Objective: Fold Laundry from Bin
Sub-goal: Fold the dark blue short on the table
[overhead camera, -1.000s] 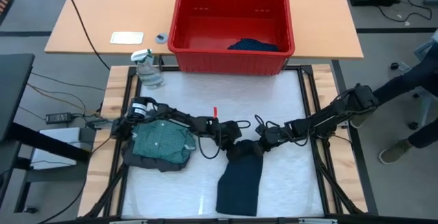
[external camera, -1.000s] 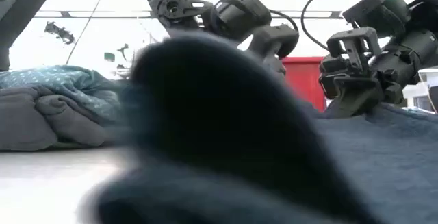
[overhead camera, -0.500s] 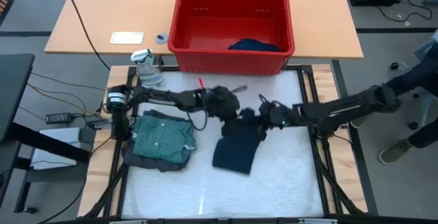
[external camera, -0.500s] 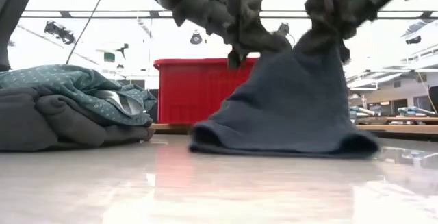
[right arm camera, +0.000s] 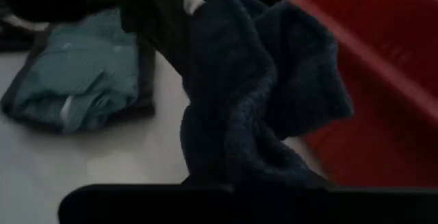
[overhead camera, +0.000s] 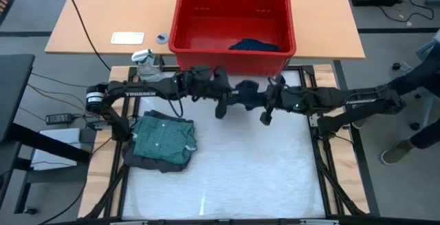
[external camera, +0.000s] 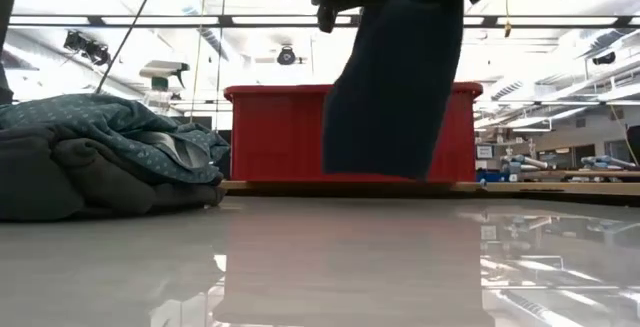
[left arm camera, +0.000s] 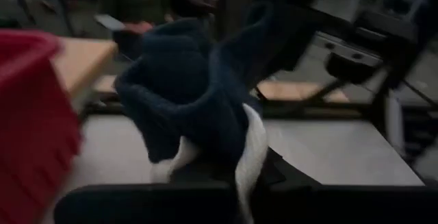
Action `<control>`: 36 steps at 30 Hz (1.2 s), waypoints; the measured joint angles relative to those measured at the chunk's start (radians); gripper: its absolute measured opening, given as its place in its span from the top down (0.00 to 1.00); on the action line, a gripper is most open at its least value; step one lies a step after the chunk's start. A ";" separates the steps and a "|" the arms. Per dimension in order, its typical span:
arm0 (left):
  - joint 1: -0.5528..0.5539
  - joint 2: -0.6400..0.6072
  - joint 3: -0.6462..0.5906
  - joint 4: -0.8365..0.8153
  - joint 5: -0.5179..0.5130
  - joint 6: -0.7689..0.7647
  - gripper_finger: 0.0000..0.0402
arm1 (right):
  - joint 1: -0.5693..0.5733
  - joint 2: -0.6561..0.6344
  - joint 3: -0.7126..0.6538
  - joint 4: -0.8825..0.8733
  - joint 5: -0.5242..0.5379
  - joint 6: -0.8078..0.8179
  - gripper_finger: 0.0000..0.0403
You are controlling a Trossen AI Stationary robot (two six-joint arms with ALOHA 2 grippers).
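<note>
A navy garment point(external camera: 395, 87) hangs between my two grippers, above the far middle of the white table and in front of the red bin point(overhead camera: 234, 29). My left gripper point(overhead camera: 230, 95) is shut on its left upper end and my right gripper point(overhead camera: 261, 100) on its right upper end. From above, the cloth shows bunched point(overhead camera: 245, 89) between them. Another dark blue piece point(overhead camera: 254, 45) lies in the bin. At the table's left, a folded teal dotted shirt point(overhead camera: 165, 137) rests on a dark grey piece point(overhead camera: 141, 157). My left gripper holds the navy garment by its bunched upper edge point(left arm camera: 205, 135), coming nearly level from the table's left; the cloth itself hides the fingertips. The garment hangs below, clear of the table. A white lining strip point(left arm camera: 250, 148) shows at the hold. My right gripper holds the same garment by its bunched upper edge point(right arm camera: 233, 148), coming from the table's right and slanting a little down. The gathered folds cover the place of contact. The garment's lower hem point(external camera: 375, 172) hangs free above the table.
A spray bottle point(overhead camera: 146, 65) stands at the table's far left corner. A white card point(overhead camera: 128, 38) and a small round item point(overhead camera: 162, 38) lie on the wooden table beside the bin. The white surface point(overhead camera: 240, 177) lies bare near the front. A person's leg point(overhead camera: 419, 80) shows at the right.
Both grippers have risen and gone toward the far edge and the bin, rolling their wrists. The navy garment, which lay flat on the table, was drawn up by its far end; its lower end stayed on the table for a while and now hangs clear.
</note>
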 joint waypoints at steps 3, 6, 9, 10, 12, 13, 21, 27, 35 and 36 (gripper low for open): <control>-0.058 0.029 0.000 -0.082 0.000 -0.001 0.98 | 0.040 0.011 -0.045 -0.033 -0.027 0.090 0.95; -0.119 0.077 0.000 -0.205 -0.013 -0.039 0.98 | 0.111 0.034 -0.132 -0.016 -0.070 0.225 0.95; -0.184 0.128 0.000 -0.296 -0.028 -0.117 0.98 | 0.219 0.075 -0.244 0.100 -0.086 0.371 0.95; -0.206 0.144 0.000 -0.315 -0.028 -0.148 0.98 | 0.258 0.094 -0.280 0.155 -0.087 0.421 0.95; -0.249 0.177 0.000 -0.335 -0.027 -0.203 0.98 | 0.335 0.139 -0.341 0.271 -0.081 0.516 0.95; -0.269 0.190 0.000 -0.335 -0.027 -0.228 0.98 | 0.369 0.163 -0.365 0.327 -0.073 0.562 0.95; -0.356 0.282 0.000 -0.299 -0.029 -0.432 0.97 | 0.478 0.350 -0.372 0.470 -0.083 0.753 0.95; -0.303 0.273 -0.002 -0.310 -0.068 -0.569 0.97 | 0.401 0.329 -0.370 0.408 -0.092 0.748 0.95; -0.180 0.277 -0.001 -0.305 -0.077 -0.618 0.97 | 0.157 0.261 -0.398 0.291 -0.226 0.647 0.95; -0.162 0.280 -0.001 -0.308 -0.077 -0.618 0.97 | 0.123 0.263 -0.416 0.316 -0.261 0.644 0.95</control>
